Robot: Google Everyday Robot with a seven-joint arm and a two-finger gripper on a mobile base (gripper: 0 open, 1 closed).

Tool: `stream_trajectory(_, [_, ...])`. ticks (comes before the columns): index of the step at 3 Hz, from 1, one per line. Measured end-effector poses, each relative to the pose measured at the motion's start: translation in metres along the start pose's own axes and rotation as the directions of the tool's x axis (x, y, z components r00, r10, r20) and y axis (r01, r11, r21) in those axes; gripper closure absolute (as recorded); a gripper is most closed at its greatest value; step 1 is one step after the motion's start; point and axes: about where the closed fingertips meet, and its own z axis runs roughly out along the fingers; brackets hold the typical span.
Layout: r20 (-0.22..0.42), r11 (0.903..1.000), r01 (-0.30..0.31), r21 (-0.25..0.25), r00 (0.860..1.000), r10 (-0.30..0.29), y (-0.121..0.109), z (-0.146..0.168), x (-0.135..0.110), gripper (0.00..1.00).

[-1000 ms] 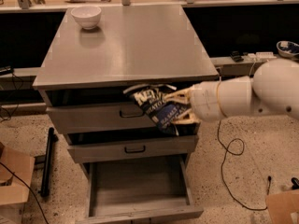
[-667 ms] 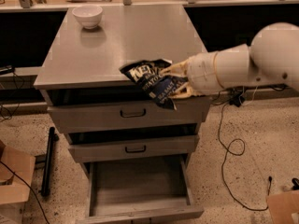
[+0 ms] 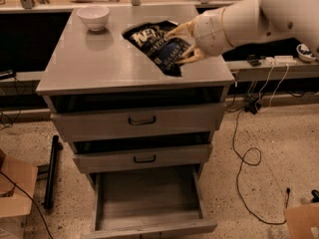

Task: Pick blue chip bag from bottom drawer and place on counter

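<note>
The blue chip bag (image 3: 158, 46), dark blue and black with white lettering, is over the right middle of the grey steel counter (image 3: 99, 63). My gripper (image 3: 185, 45) reaches in from the right and is shut on the bag's right side, with tan fingers (image 3: 180, 30) above and below it. I cannot tell whether the bag rests on the counter or hangs just above it. The bottom drawer (image 3: 149, 198) stands pulled open at the bottom of the cabinet, and its flat floor is bare.
A white bowl (image 3: 93, 17) sits at the counter's back left. Two drawers with black handles (image 3: 142, 120) are partly open above the bottom drawer. A cardboard box (image 3: 15, 193) stands on the floor at left. Cables (image 3: 246, 153) lie on the floor at right.
My gripper has lifted the bag from in front of the top drawer up and over the counter's right side.
</note>
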Motion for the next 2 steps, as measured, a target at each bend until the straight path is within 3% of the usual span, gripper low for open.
stream_trajectory(1, [0.000, 0.9999, -0.009, -0.013, 1.000, 0.009, -0.029, 0.014, 0.019, 0.78])
stream_trajectory(2, [-0.017, 0.9981, -0.041, -0.046, 0.999, 0.040, -0.043, 0.036, 0.046, 0.61])
